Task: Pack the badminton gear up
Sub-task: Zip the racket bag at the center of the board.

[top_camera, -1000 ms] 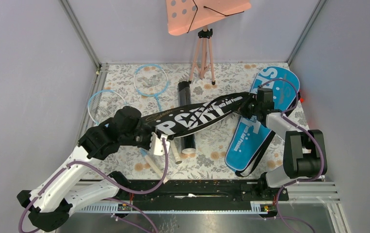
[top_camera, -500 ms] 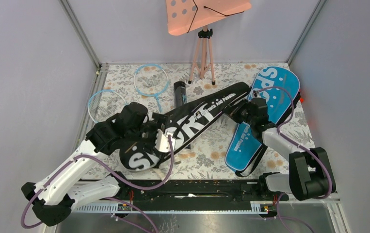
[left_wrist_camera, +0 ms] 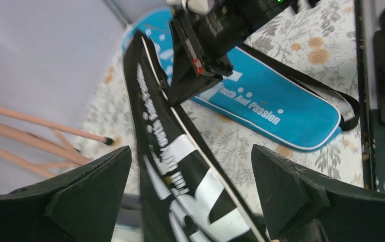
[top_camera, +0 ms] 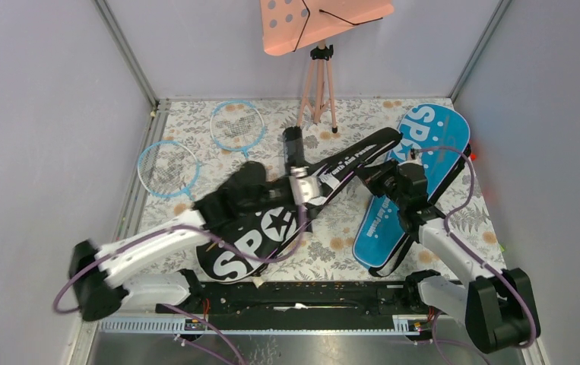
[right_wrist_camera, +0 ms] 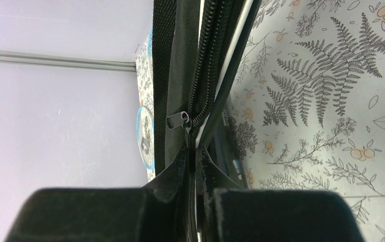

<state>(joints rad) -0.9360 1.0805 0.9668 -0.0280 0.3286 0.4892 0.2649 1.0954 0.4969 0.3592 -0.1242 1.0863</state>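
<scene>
One black bag (top_camera: 250, 247) lies mid-frame; the left gripper (left_wrist_camera: 190, 151) gapes above it, and the right gripper (right_wrist_camera: 199, 194) pinches its zippered end.

The table (top_camera: 324, 255) bears two blue rackets (top_camera: 237, 125) (top_camera: 167, 167), a black tube (top_camera: 293, 144), a black bag (top_camera: 256, 239) and a blue bag (top_camera: 423, 148).

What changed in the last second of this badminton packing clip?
The left gripper let go of the wide end of the black bag, opened and swung toward the bag's middle; that end dropped to the table near the front edge. The right gripper stays pinched on the bag's narrow end. The blue bag and light-blue rackets have not moved.
</scene>
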